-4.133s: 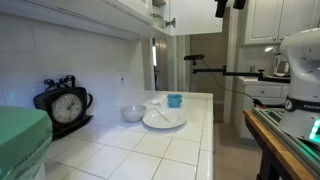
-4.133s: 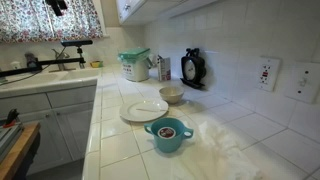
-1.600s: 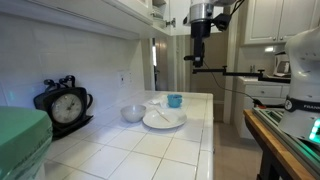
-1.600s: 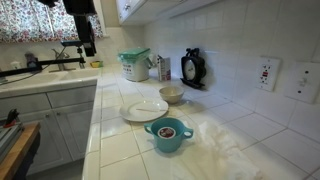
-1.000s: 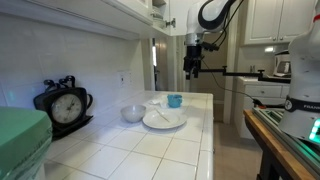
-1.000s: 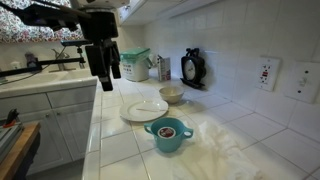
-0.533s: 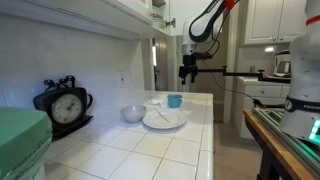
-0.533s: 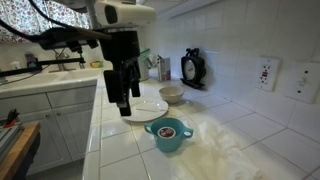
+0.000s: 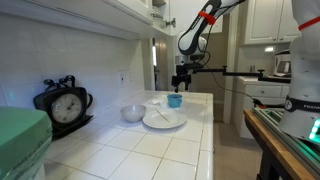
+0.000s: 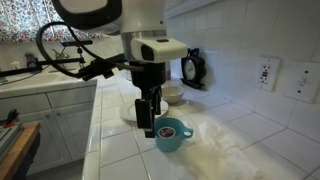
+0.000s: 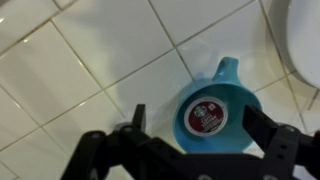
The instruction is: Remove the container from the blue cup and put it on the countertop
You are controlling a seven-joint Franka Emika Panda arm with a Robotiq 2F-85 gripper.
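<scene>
Wrist view shows the small round pale-and-reddish container [image 11: 206, 117] sitting inside the short light-blue cup [image 11: 213, 110], so grasping it, lifting it out and setting it on the glossy white tiled countertop [image 11: 70, 70] all remain to do. The black gripper [image 10: 150, 122] hovers just above the cup, jaws spread and empty. I count one container, one cup, one flat white plate [image 9: 163, 120] beside the cup and one white bowl [image 9: 133, 113] near it.

The blue cup [image 11: 238, 100] stands on the white tiled surface [image 11: 80, 70] with the container [image 11: 206, 117] inside; the hand [image 11: 195, 160] is spread wide.
</scene>
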